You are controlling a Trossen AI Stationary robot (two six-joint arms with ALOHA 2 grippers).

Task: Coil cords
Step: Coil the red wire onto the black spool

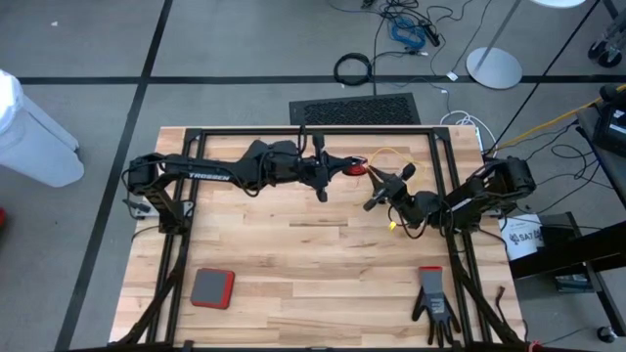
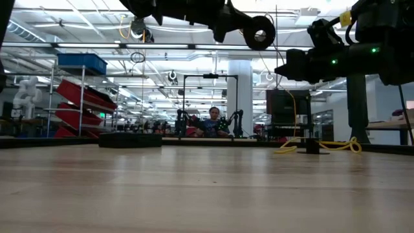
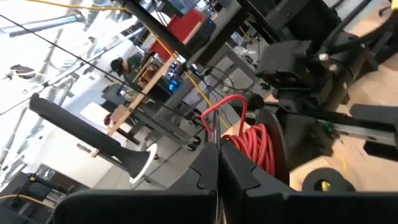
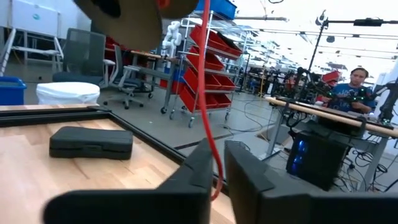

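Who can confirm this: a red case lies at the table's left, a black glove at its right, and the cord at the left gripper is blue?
One error: the cord at the left gripper is red, not blue; the left wrist view shows it.

Dark jointed left arm [image 1: 210,171], white TROSSEN lettering; right arm [image 1: 479,191] matching black.

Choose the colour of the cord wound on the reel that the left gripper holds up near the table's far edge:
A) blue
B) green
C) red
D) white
C: the left wrist view shows coils of red cord on the reel just beyond the shut fingers of the left gripper.
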